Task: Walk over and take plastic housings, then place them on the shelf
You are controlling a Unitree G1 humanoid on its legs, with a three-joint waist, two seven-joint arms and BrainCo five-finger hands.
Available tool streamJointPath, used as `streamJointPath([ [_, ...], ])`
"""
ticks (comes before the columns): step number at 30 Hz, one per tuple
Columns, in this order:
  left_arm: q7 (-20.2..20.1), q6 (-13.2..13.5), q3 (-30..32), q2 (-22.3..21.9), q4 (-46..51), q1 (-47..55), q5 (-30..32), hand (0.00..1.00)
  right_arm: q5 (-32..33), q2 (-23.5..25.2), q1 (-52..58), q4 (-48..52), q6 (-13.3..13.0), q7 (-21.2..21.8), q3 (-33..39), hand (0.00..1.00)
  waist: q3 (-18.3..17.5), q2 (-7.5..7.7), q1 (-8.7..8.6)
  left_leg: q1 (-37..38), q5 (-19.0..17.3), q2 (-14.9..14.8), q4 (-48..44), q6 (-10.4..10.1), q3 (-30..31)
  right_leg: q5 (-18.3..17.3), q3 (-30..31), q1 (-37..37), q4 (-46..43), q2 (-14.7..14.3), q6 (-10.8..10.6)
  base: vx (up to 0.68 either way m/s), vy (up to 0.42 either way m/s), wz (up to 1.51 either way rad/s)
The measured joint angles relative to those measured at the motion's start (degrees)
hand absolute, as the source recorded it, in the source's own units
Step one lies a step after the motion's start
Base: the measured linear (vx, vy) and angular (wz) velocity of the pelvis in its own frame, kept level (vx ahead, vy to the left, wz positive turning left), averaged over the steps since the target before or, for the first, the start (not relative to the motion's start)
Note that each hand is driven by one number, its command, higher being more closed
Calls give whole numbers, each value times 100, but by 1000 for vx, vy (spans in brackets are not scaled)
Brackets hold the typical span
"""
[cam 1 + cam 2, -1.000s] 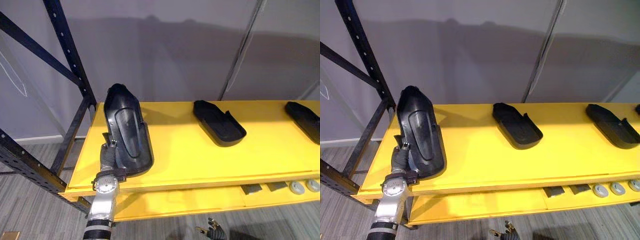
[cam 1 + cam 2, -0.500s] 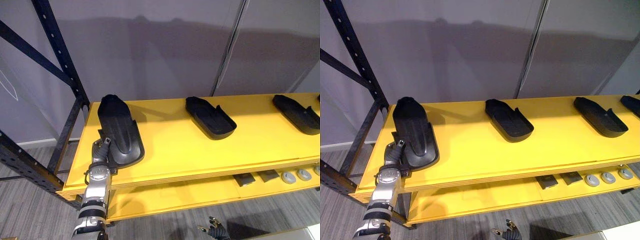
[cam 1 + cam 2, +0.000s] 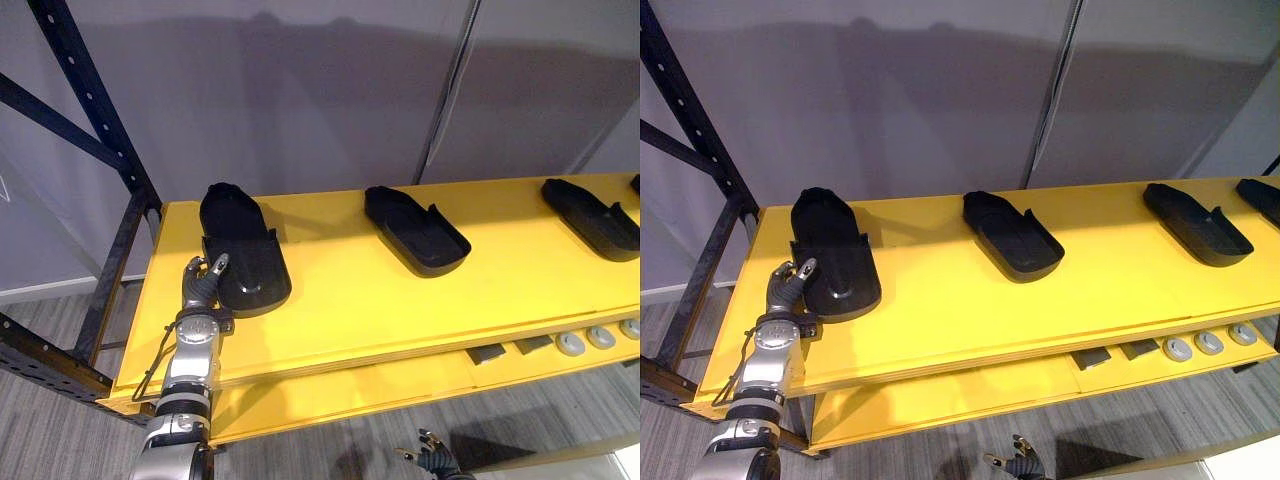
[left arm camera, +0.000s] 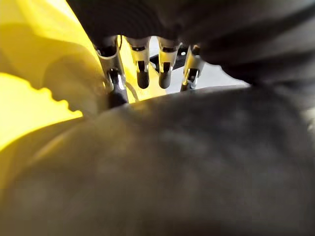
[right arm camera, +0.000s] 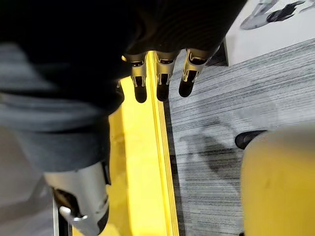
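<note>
The plastic housing (image 3: pixel 243 255) lies flat on the top board of the yellow shelf (image 3: pixel 350 310), at its left end beside the black rack post (image 3: pixel 95 130). Its long axis runs from the shelf's front edge toward the back wall, with the rounded, raised end at the back. The left hand (image 3: pixel 200 285) sits at the housing's near left corner, so the part lies ahead of it and slightly to its right. It is much the nearer hand. Its fingers (image 4: pixel 140 73) are straight and spread over the board just left of the dark shell, curled round nothing. From the head views it is hard to say whether the tips brush the rim or stand just clear of it. The placement looks complete, so the next move probably calls for drawing the hand straight back along that long axis without dragging the part forward. The right hand (image 5: pixel 158 78) hangs low with loose, straight fingers over the grey floor (image 5: pixel 221 123), holding nothing. Three more housings (image 3: pixel 415 232) (image 3: pixel 592 217) rest farther right on the same board, well apart.
</note>
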State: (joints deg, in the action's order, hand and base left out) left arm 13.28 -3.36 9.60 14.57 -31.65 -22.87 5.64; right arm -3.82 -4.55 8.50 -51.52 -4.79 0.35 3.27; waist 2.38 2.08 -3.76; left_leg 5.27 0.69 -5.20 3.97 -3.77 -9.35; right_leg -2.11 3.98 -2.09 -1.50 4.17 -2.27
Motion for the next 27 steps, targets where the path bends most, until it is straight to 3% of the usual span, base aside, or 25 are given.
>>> streamJointPath([
  [5,-148,187,-152,240,39,0,1,0,-1,-69,46,-16,1,-1,2,0,10,11,-11,-3,3,2,19,-3,8,1,13,16,8,-6,-6,-26,8,-1],
  [15,-105,262,-170,324,592,2,8,0,-2,-71,40,-25,1,0,9,0,23,19,-5,-7,5,-5,22,-1,34,2,11,-21,4,-21,-2,20,0,0],
  [18,51,384,-240,214,1683,362,5,0,-2,-73,46,-25,1,-1,10,0,32,25,15,1,5,-2,5,1,34,-4,12,-20,-33,-13,8,-53,9,0],
  [19,72,491,-316,106,2146,577,5,100,-2,-76,58,-24,1,-1,11,0,34,23,45,3,4,-4,0,2,33,-15,21,-11,-66,-12,13,-52,11,-1],
  [24,87,972,-825,-603,4020,1748,9,100,-3,-78,92,-22,0,-5,71,0,111,31,190,4,-27,-8,-76,1,23,-95,81,16,-211,-7,-48,-41,5,-1],
  [27,88,1203,-1153,-892,4668,2421,5,100,-3,-67,136,0,-14,-34,74,0,114,28,263,-8,-108,-42,-193,-33,-25,-112,137,15,-255,-27,-74,-24,1,-8],
])
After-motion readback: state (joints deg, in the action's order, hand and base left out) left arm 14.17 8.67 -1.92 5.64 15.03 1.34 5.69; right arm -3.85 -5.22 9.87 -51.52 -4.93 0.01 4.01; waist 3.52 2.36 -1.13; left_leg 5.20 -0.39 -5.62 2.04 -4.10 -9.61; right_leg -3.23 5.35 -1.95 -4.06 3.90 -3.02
